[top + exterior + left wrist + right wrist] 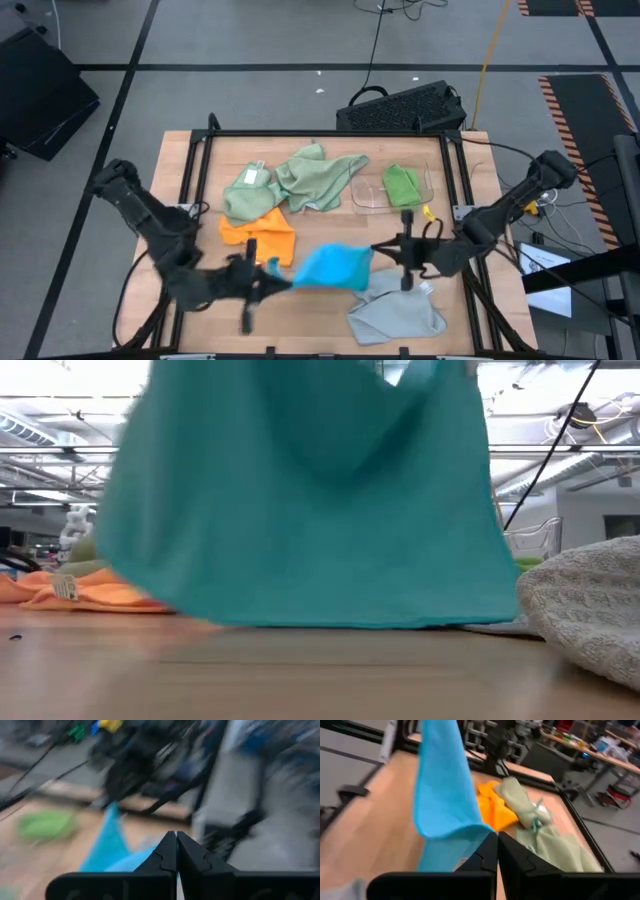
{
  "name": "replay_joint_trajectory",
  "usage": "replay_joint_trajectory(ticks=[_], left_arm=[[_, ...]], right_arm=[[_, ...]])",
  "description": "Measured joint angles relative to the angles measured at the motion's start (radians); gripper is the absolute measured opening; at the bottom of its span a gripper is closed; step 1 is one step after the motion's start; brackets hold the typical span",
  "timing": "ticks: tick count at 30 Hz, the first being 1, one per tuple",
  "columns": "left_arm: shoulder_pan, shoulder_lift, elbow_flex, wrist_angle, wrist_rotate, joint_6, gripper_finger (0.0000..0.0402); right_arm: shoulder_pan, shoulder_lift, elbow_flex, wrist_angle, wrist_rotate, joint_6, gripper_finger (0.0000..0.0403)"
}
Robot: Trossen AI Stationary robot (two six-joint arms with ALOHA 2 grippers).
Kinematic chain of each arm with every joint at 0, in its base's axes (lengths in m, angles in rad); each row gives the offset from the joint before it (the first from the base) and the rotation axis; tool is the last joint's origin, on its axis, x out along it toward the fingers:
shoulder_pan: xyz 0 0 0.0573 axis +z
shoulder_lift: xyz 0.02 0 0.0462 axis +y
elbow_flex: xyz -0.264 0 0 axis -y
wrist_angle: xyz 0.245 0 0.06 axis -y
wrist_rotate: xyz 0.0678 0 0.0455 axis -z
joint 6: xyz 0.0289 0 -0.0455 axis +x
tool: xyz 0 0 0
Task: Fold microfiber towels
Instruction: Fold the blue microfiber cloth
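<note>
I worked at a pale wooden table point(330, 155) framed by dark rails, standing on a grey floor with a black keyboard-like box just past its far edge at twelve o'clock.

The largest thing at the table's centre was the bright blue towel point(335, 266), stretched off the wood between my two claws; seen from table height it hung as a wide curtain point(310, 500) with its lower edge close to the surface. My left claw point(268, 283), at about seven o'clock on the table, was pinched shut on the towel's left end. My right claw point(380, 250), at about four o'clock, was pinched shut on the towel's right end, the cloth stretching away from its fingertips point(487, 852) toward the left claw.

The light grey towel point(397, 312) lay crumpled at five o'clock, near the front edge. Two pale sage green towels lay rumpled at eleven o'clock, one point(320, 178) spread wider, the other point(247, 195) bunched just beside it with a white tag. The orange towel point(260, 235) lay at nine o'clock, touching the bunched sage one. The bright green towel point(402, 185) sat folded small in a clear shallow tray point(362, 195) at one o'clock.
</note>
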Motion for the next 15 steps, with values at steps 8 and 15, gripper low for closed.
replay_joint_trajectory(ticks=[8, 15], left_arm=[[-0.007, 0.017, 0.119, 0.032, -0.222, 0.269, 0.0003], [0.171, -0.007, 0.135, -0.683, -0.262, -0.222, 0.0003]], right_arm=[[0.030, 0.059, 0.251, -0.232, 0.003, 0.010, 0.0000], [-0.051, 0.052, 0.200, -0.435, 0.054, 0.133, 0.0000]])
